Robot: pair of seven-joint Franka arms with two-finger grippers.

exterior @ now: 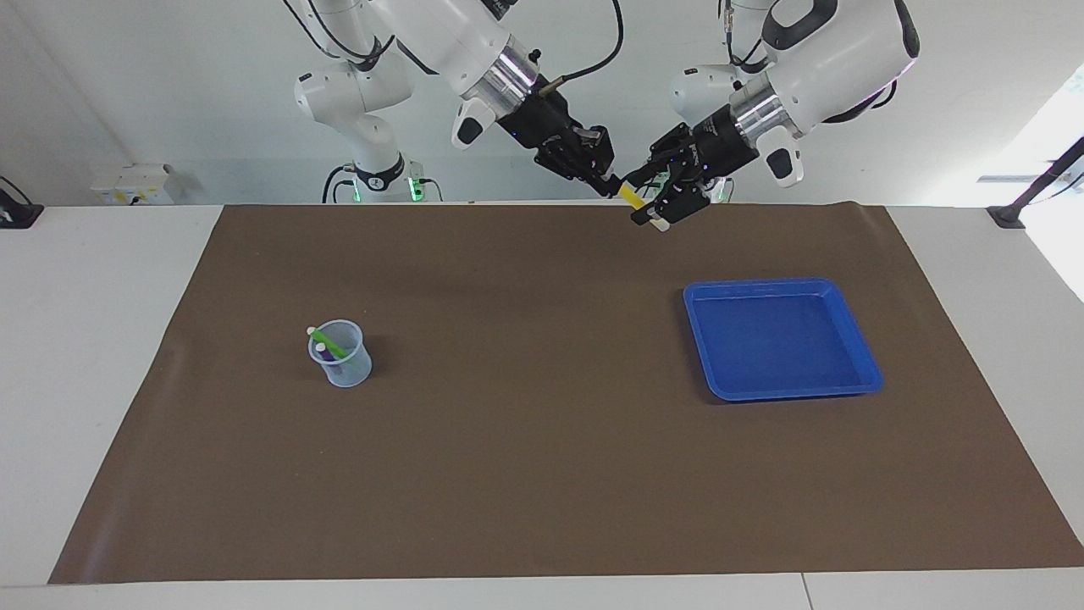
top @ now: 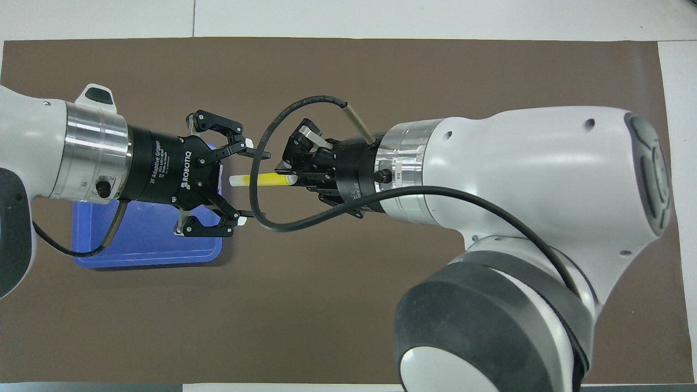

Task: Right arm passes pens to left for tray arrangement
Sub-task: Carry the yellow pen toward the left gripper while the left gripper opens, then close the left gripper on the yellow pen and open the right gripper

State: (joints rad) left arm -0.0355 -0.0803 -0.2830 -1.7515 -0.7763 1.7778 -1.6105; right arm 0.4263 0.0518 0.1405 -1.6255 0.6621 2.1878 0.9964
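Observation:
My right gripper (exterior: pixel 608 183) is shut on one end of the yellow pen (exterior: pixel 631 196) and holds it slanted in the air, over the mat between cup and tray. The pen also shows in the overhead view (top: pixel 261 179), held by the right gripper (top: pixel 289 177). My left gripper (exterior: pixel 645 203) is open, its fingers on either side of the pen's pale free end without closing on it (top: pixel 239 185). The green pen (exterior: pixel 327 341) and the purple pen (exterior: pixel 323 350) stand in a pale see-through cup (exterior: pixel 340 356). The blue tray (exterior: pixel 779 339) lies empty, partly under the left gripper in the overhead view (top: pixel 147 239).
A brown mat (exterior: pixel 525 407) covers the table. The cup stands toward the right arm's end and the tray toward the left arm's end. The right arm hides the cup in the overhead view.

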